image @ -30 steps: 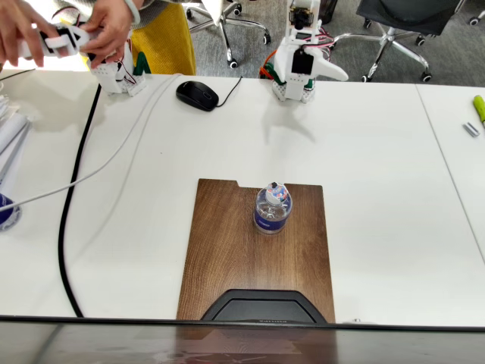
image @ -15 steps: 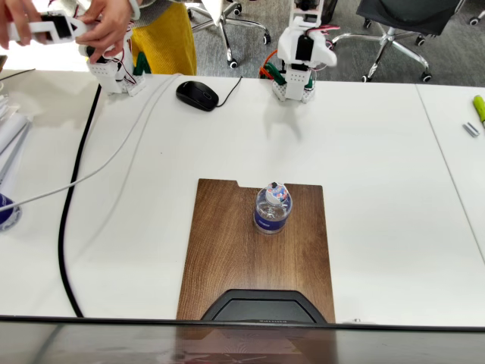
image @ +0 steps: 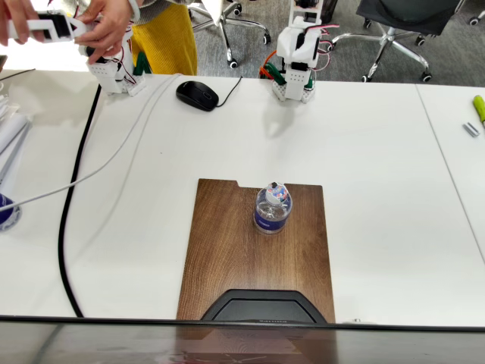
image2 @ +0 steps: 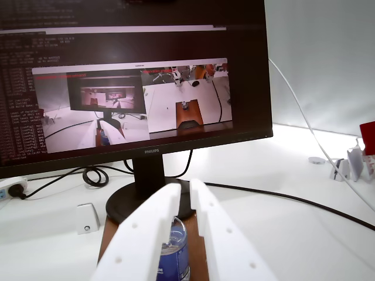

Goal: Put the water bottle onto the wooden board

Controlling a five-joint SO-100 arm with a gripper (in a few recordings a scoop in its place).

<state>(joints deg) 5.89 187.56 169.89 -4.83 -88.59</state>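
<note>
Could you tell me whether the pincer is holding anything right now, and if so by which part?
Nothing is held. The pincer is shut and empty at the far table edge, while the water bottle stands upright on the wooden board, apart from it.

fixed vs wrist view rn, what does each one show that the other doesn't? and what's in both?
Fixed view: the wooden board's full outline with its notch, a black mouse, cables, the arm folded at its base, a person's hands.

Wrist view: the gripper with jaws nearly closed and empty, a small white box beside the monitor stand.

Both: the water bottle standing upright on the board, apart from the gripper.
</note>
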